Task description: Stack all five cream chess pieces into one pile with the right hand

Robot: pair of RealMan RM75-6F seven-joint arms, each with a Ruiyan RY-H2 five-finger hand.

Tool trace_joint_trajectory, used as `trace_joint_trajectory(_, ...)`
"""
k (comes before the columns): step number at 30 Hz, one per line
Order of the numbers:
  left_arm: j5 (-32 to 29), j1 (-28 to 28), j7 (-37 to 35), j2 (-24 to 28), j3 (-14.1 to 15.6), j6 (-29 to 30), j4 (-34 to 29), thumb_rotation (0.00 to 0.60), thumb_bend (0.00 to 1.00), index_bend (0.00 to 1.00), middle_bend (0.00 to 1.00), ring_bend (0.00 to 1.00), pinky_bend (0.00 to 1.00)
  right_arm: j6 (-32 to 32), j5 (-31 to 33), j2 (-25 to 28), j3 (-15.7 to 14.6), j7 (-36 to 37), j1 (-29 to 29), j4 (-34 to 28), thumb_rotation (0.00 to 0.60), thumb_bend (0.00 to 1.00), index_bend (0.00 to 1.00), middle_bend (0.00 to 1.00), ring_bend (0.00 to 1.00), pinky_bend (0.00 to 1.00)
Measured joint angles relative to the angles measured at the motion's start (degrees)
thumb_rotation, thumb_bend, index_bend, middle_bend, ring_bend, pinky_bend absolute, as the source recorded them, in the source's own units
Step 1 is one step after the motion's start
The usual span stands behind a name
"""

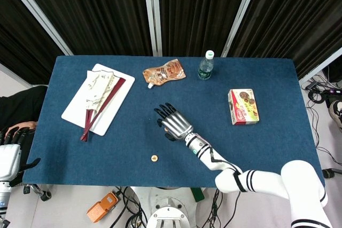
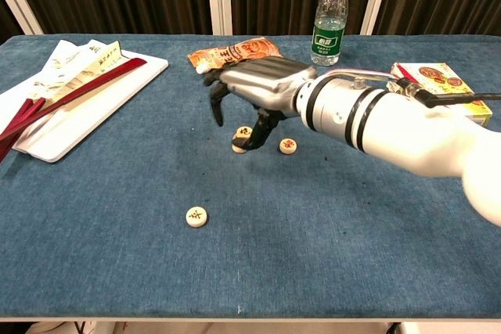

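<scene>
Three stacked cream pieces (image 2: 242, 138) under right hand (image 2: 252, 91)

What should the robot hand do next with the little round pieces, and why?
Probably let go and lift clear: the right hand has its fingers around the small pile, while two single pieces lie apart, waiting to be picked up.

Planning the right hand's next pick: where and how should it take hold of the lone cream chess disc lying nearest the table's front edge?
Probably by its rim. The lone cream chess disc lies flat, marked face up, on the blue tablecloth, with open cloth all round. Bring the right hand down from above and pinch opposite edges with the fingers; its low, flat shape offers little else to grip.
</scene>
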Motion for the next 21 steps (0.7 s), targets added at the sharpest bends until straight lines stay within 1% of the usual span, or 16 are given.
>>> trace_joint_trajectory(4, 0.2, 0.05, -0.05, -0.13, 0.15, 0.08, 0.04, 0.6, 0.03, 0.2, 0.17, 0.1, 0.0, -0.23, -3.68, 0.63, -2.89, 0.2, 0.02, -3.67, 0.6, 0.33, 0.43, 0.15, 0.08, 0.08)
trace_joint_trajectory(5, 0.18, 0.12, -0.11, -0.14, 0.19, 0.12, 0.09, 0.6, 0.04, 0.2, 0.17, 0.1, 0.0, -0.48, -4.43, 0.46, -3.89, -0.1, 0.09, -4.25, 0.6, 0.32, 0.43, 0.15, 0.08, 0.07)
trace_joint_trajectory(8, 0.0, 0.45, -0.5, -0.17, 0.27, 0.34, 0.38, 0.6, 0.03, 0.2, 0.17, 0.1, 0.0, -1.3, -5.13, -0.87, -5.29, -1.75, 0.36, -4.55, 0.6, 0.32, 0.42, 0.15, 0.08, 0.07)
trace_joint_trajectory(11, -0.11, 0.8, -1.02, -0.25, 0.35, 0.64, 0.83, 0.6, 0.03, 0.2, 0.17, 0.1, 0.0, -1.98, -4.97, -2.81, -5.74, -3.5, 0.74, -3.92, 0.6, 0.32, 0.42, 0.15, 0.08, 0.07)
trace_joint_trajectory(16, -0.15, 1.15, -1.89, -0.56, 0.54, 0.73, 1.72, 0.6, 0.03, 0.2, 0.17, 0.1, 0.0, -2.75, -4.21, -4.88, -5.73, -6.04, 1.43, -2.92, 0.6, 0.32, 0.43, 0.15, 0.08, 0.07)
trace_joint_trajectory(21, -0.35, 1.39, -2.66, -0.83, 0.59, 0.67, 2.56, 0.6, 0.03, 0.2, 0.17, 0.1, 0.0, -2.57, -3.27, -4.77, -5.49, -7.58, 1.39, -3.47, 0.6, 0.34, 0.44, 0.15, 0.08, 0.07)
